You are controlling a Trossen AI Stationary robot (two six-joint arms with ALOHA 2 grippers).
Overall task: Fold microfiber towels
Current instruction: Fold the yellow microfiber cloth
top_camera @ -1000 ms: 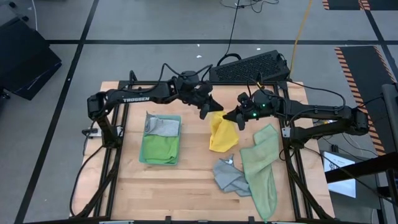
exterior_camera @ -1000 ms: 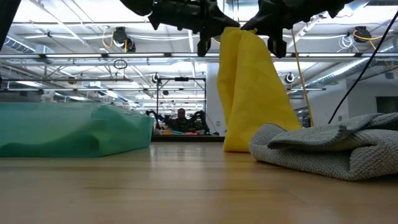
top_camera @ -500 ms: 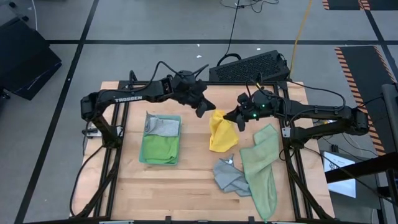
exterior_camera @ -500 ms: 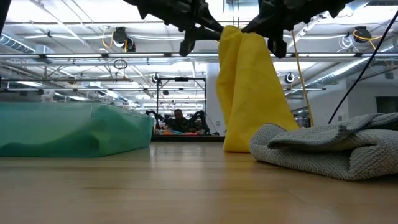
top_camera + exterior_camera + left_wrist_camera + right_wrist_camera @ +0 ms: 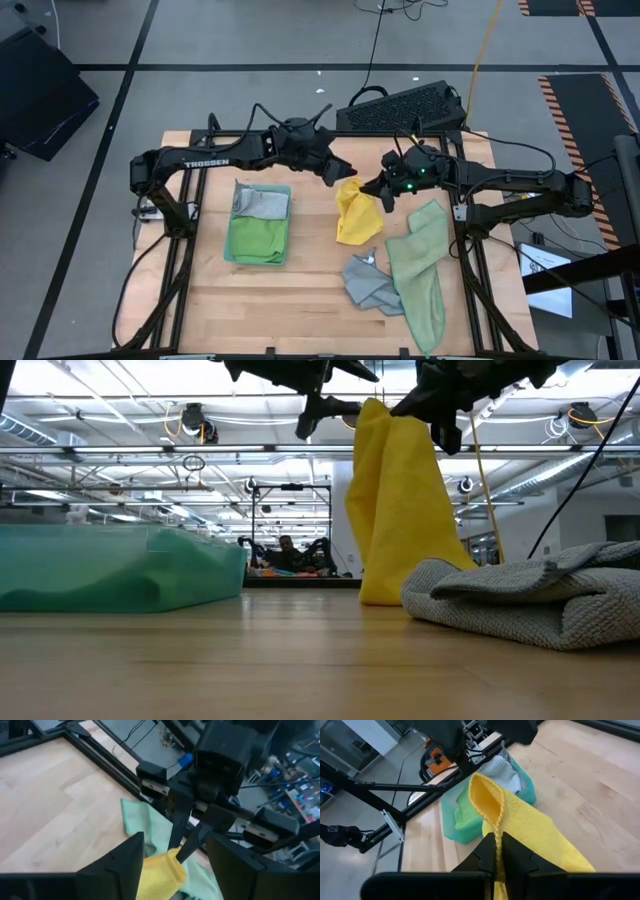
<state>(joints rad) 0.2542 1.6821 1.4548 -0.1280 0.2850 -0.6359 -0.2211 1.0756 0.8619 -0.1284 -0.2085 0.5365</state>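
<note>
The right gripper [image 5: 385, 190] is hanging above the table's back-centre w/ its fingers pressed together, pinching the top edge of the yellow towel [image 5: 356, 212]. In the right wrist view the two dark fingers [image 5: 512, 854] are meeting tight on the yellow hem. In the low view the towel is draping down from the grip in a long fold, w/ its bottom end reaching the wooden table [image 5: 300, 290].

The left gripper [image 5: 330, 172] is sitting just beside the towel's top, on the side away from the right gripper, fingers spread and holding nothing. In the left wrist view its two dark fingers [image 5: 127, 865] are standing well apart, w/ the yellow corner showing btwn them but not touching either pad.

Other towels: the pale sage green towel [image 5: 422, 270] is lying long and crumpled along the table's right side, near the right arm. The grey towel [image 5: 370, 285] is lying bunched just beside it, touching its edge, nearer the front. On the table's left a teal bin [image 5: 236, 251] is holding a bright green towel [image 5: 256, 237] folded flat, w/ a folded light grey towel [image 5: 260, 204] at the bin's far end.

A large black mesh-surfaced object is lying on the floor past the table's back edge.
</note>
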